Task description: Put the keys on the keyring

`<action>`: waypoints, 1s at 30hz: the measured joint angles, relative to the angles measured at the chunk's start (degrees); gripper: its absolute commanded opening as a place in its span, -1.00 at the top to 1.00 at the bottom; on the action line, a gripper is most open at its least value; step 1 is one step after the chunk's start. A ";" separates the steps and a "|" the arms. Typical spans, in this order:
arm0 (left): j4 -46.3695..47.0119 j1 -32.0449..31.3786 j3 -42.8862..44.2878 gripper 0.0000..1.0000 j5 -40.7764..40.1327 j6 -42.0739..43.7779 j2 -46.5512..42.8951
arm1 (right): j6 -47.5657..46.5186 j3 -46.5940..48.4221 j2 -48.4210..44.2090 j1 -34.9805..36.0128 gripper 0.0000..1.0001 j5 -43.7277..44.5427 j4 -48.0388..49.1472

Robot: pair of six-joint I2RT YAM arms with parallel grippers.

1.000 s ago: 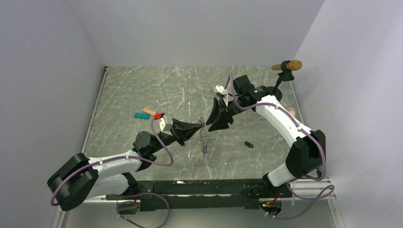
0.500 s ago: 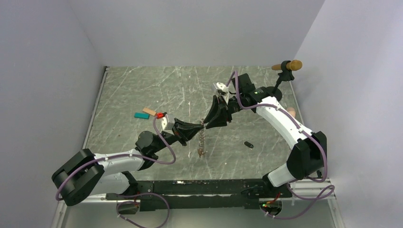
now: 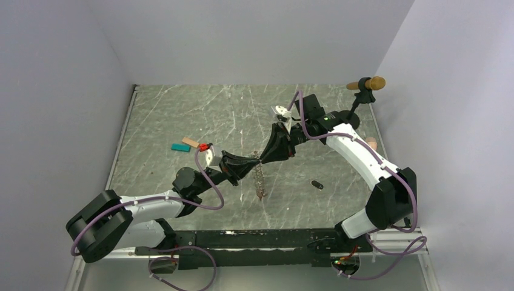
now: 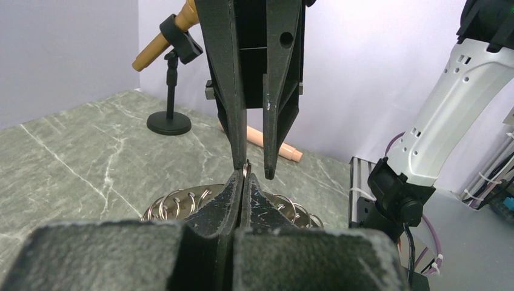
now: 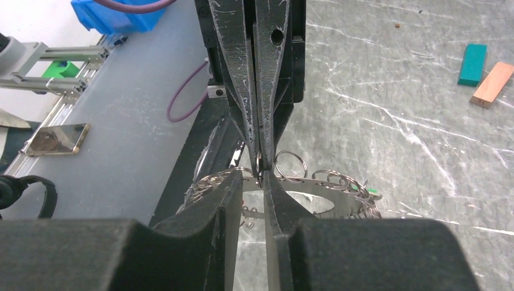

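Observation:
My left gripper (image 3: 257, 161) is shut on a small split ring of the keyring (image 3: 260, 177) and holds it above the table. The keyring hangs below it, with small keys (image 3: 261, 194) at its low end. In the left wrist view the left gripper (image 4: 244, 176) pinches the ring at its tips, and the keyring's band (image 4: 182, 203) lies behind. My right gripper (image 3: 263, 159) is nearly shut and still closing, tip to tip with the left. Its fingers (image 4: 239, 136) straddle the pinched ring. The right wrist view shows the right gripper (image 5: 258, 182), the keyring (image 5: 330, 195) and a green key head (image 5: 371, 190). A black key (image 3: 316, 184) lies on the table.
A teal block (image 3: 180, 147) and a tan block (image 3: 190, 142) lie at the left. A black round-based stand (image 3: 356, 103) with a wooden peg (image 3: 374, 83) stands at the back right. Walls close three sides.
My right gripper has moved up and left until its tips meet the left gripper's tips. The left gripper has moved slightly right with the keyring, which has swung a little.

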 measured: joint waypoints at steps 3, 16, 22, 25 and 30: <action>0.44 -0.02 -0.02 1.00 0.00 0.00 0.00 | 0.42 0.00 0.00 0.13 0.48 0.02 0.13; 0.87 -0.07 -0.02 0.99 -0.02 -0.02 0.00 | 0.35 0.00 0.09 0.22 1.00 0.22 0.79; -3.19 -0.07 0.00 -0.43 -0.76 0.90 -2.93 | -1.57 1.29 0.70 0.33 1.00 4.74 -2.82; -10.78 -0.07 0.17 -0.63 -1.33 3.48 -9.81 | -6.36 5.07 2.56 0.42 1.00 9.70 -9.49; -28.61 -0.07 3.96 -0.80 -1.55 9.92 -20.28 | -13.97 13.35 5.70 0.70 1.00 16.63 -20.63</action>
